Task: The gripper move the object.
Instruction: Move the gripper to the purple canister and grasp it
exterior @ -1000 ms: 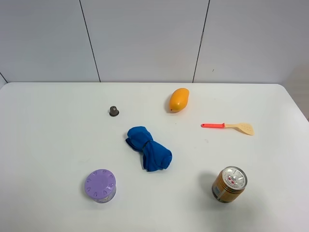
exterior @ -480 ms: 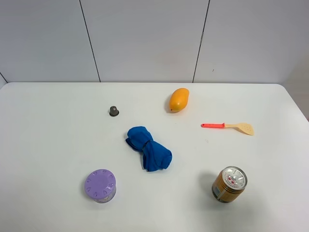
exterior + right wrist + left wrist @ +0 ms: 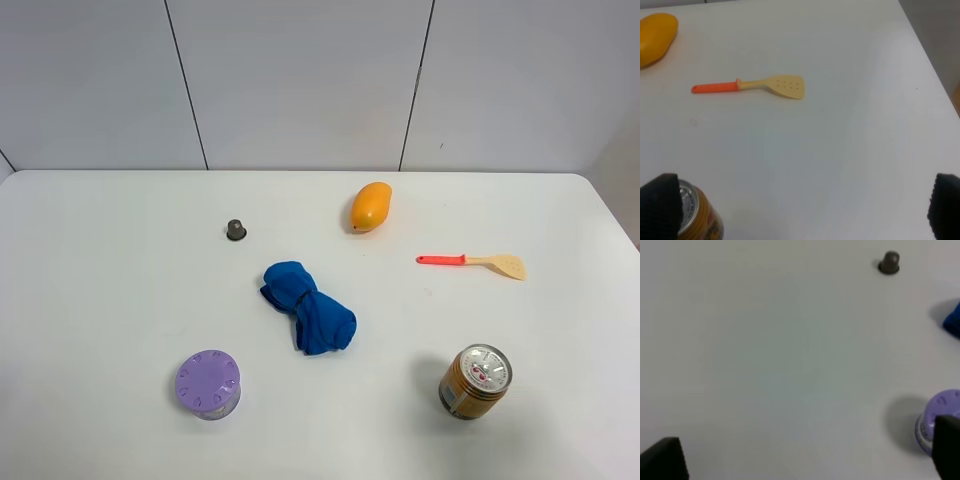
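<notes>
Sitting on white table (image 3: 100, 300), object (image 3: 208, 383), panelled wall (image 3: 300, 80)

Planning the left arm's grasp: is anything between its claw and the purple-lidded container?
Nothing visible. The open left claw has the purple-lidded container beside one finger; grey cap and blue cloth lie farther off.

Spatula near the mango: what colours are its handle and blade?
The spatula has an orange-red handle and a pale yellow blade with small holes; clearest in the right wrist view.
</notes>
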Controlling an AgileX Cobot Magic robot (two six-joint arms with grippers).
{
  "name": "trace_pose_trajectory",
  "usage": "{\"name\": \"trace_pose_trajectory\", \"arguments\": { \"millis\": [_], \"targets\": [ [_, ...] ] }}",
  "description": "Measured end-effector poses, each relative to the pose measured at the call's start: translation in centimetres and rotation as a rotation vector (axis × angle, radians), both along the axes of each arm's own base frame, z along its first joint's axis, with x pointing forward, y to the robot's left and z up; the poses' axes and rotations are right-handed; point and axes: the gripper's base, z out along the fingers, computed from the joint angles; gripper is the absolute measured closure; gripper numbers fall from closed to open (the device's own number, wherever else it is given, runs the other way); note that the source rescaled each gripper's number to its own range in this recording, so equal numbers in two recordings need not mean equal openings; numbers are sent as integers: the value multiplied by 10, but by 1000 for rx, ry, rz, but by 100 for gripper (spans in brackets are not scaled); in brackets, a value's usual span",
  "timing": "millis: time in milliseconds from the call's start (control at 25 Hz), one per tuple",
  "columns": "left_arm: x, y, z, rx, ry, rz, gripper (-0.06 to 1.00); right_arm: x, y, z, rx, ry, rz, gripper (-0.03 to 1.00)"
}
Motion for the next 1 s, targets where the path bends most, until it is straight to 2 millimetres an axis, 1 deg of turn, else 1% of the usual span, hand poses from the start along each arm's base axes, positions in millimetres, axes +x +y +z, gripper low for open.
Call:
{"name": "trace_pose_trajectory", "arguments": {
  "millis": [160, 280, 400, 520, 680, 1000],
  "targets": [
    [28, 1, 11, 21, 56, -35, -6, 0, 0, 0, 0, 0, 0, -3],
    [52, 1, 15, 17, 84, -56, -6, 0, 0, 0, 0, 0, 0, -3],
    [78, 0, 15, -8, 117, -77, -6, 0, 0, 0, 0, 0, 0, -3],
    [100, -2, 12, -33, 145, -108, -6, 0, 0, 0, 0, 0, 0, -3],
    [122, -2, 6, -31, 190, -152, -6, 0, 0, 0, 0, 0, 0, -3],
    [146, -1, 9, -4, 221, -192, -6, 0, 0, 0, 0, 0, 0, -3]
  ]
}}
